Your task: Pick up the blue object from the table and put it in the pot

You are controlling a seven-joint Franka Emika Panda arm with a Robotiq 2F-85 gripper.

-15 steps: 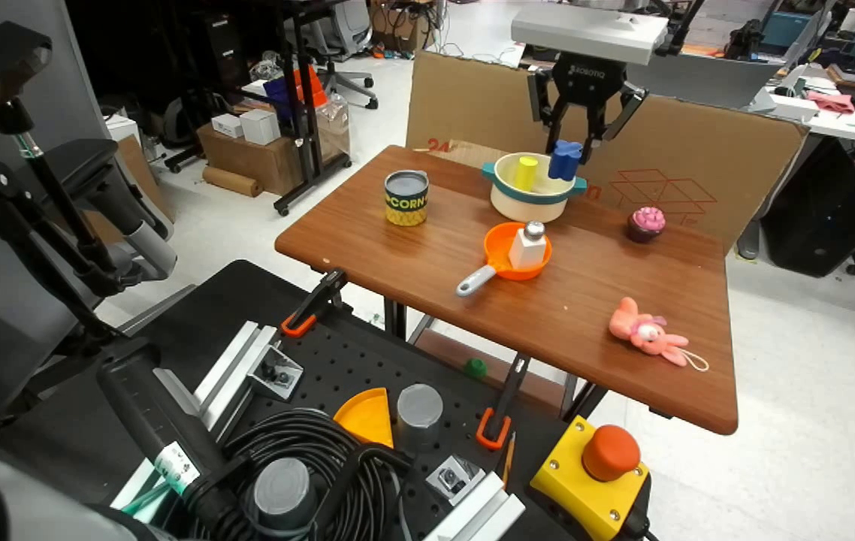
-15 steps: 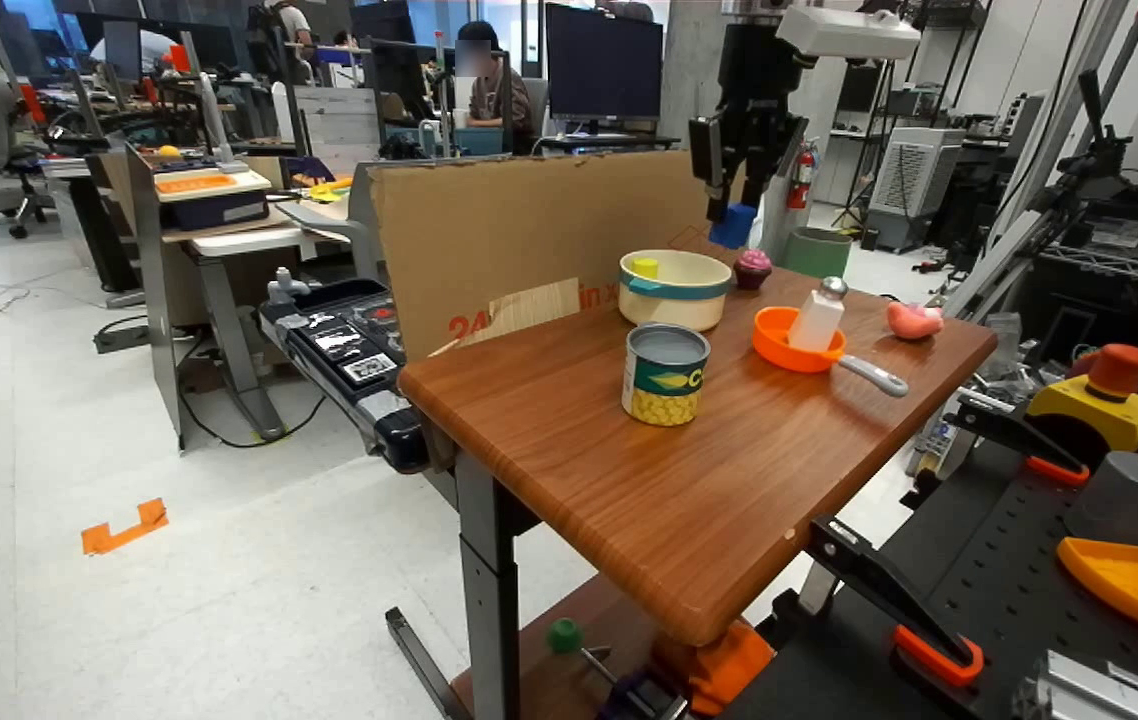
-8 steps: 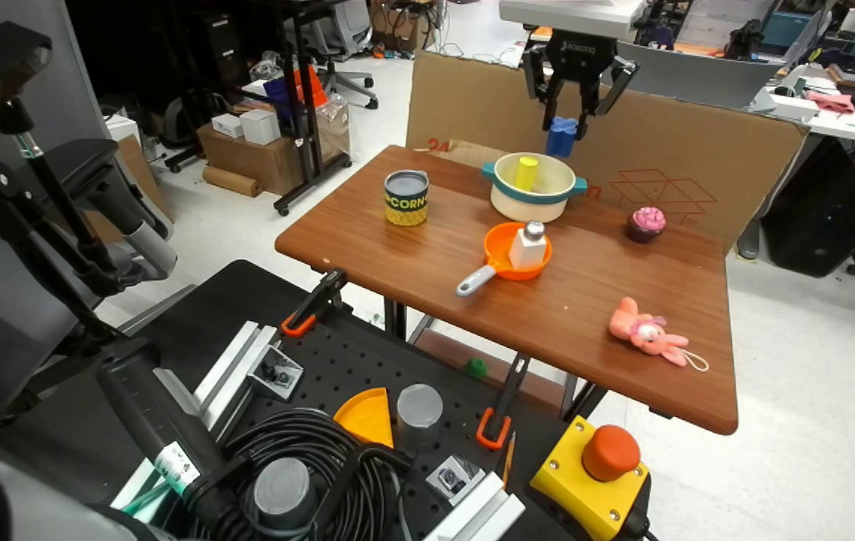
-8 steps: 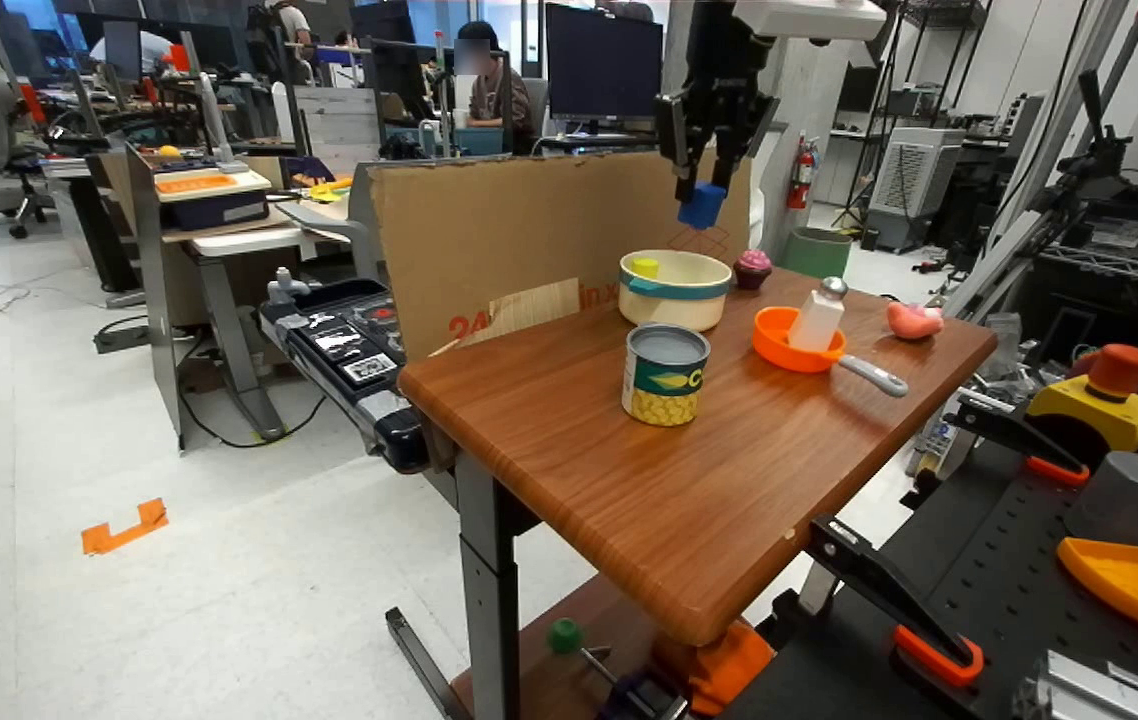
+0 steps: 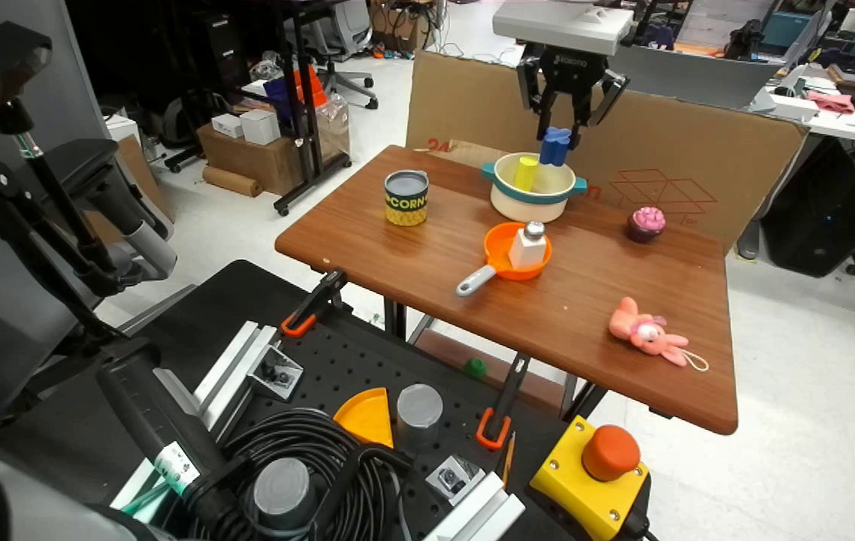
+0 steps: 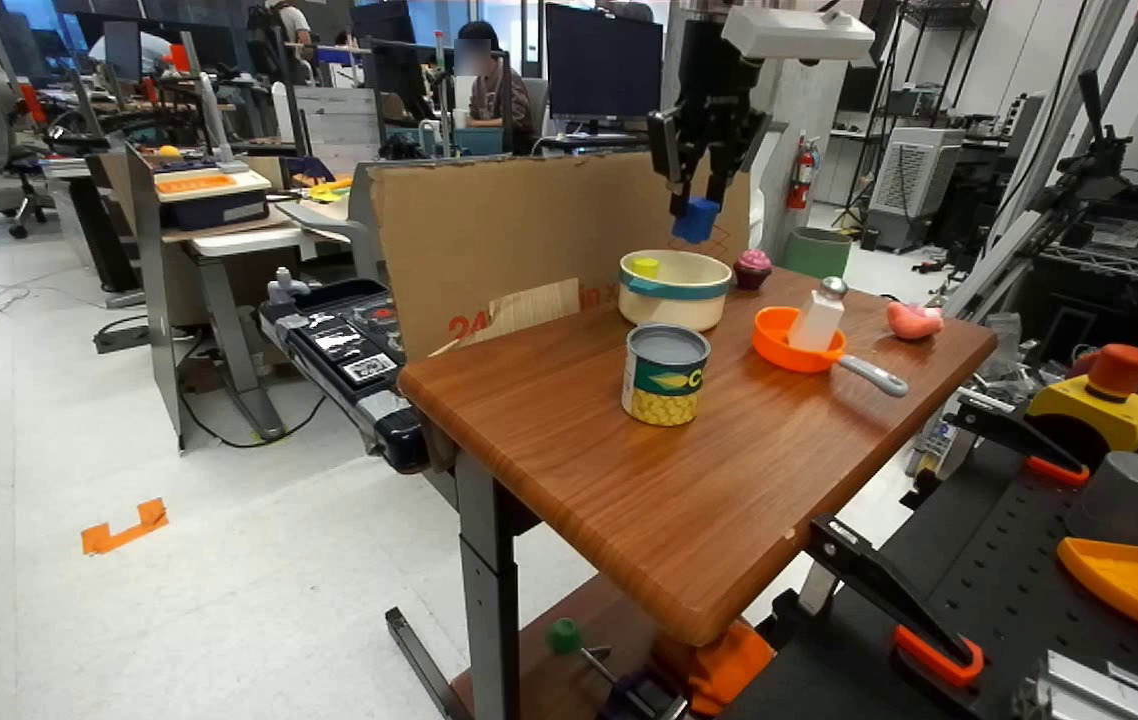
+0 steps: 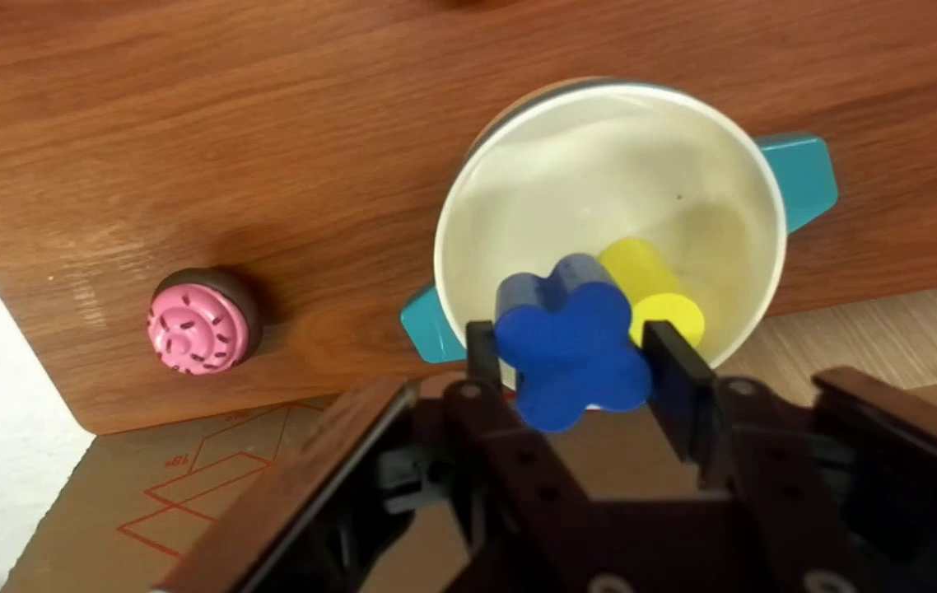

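The blue object [image 5: 554, 150] is a small chunky clover-shaped block, seen in both exterior views and held up in the air [image 6: 695, 222]. My gripper [image 7: 571, 350] is shut on it, with one finger on each side in the wrist view. The pot [image 5: 525, 207] is round and cream-coloured with a teal band and teal side handles, and it stands at the back of the table. The block hangs above the pot, toward its back rim, and overlaps the pot's edge in the wrist view. A yellow cylinder [image 7: 673, 319] stands inside the pot, beside the block in that view.
A corn can [image 5: 406, 199], an orange pan [image 5: 499, 244] holding a white shaker [image 5: 527, 249], a pink-topped cupcake [image 5: 647, 224] and a pink plush toy [image 5: 649, 332] are on the wooden table. A cardboard panel [image 6: 529, 220] stands along the table's back edge.
My gripper, with the blue object held, has moved left in both exterior views, closer over the pot. It rose first, then came down slightly. The pot and other things have stayed put.
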